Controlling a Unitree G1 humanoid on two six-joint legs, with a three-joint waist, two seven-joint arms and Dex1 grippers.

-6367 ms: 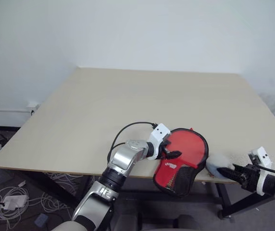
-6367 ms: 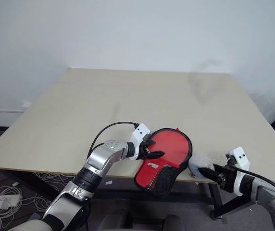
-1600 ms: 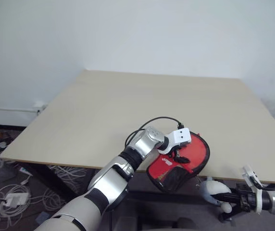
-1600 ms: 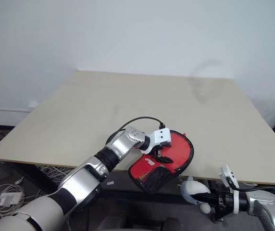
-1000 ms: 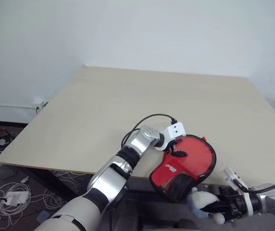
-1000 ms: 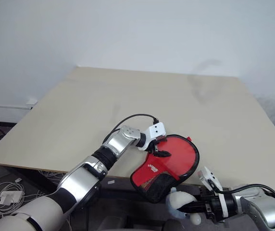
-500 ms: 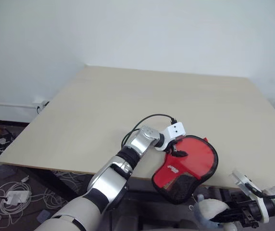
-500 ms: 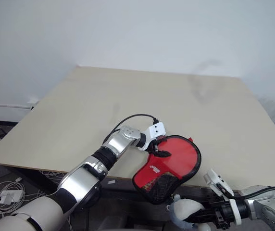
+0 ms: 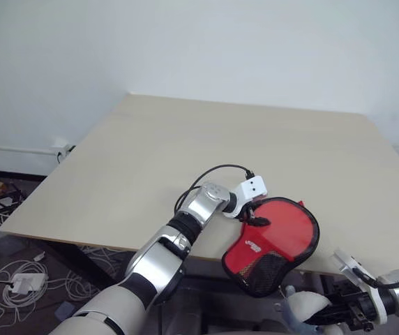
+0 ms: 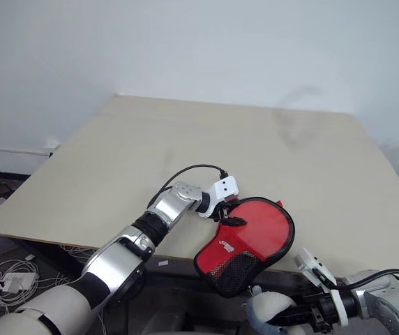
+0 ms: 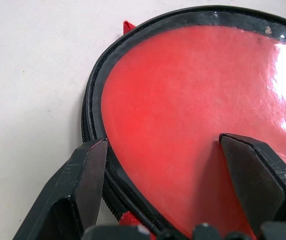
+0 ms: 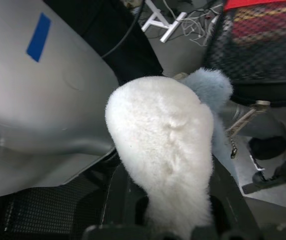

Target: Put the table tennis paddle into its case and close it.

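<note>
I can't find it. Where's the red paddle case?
The case lies at the table's near edge, handle end overhanging, under the left gripper.

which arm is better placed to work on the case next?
Left. The left gripper is open with its fingers over the round end of the case on the table. The right gripper is below the table edge, off the case, with a fluffy white object between its fingers.
</note>
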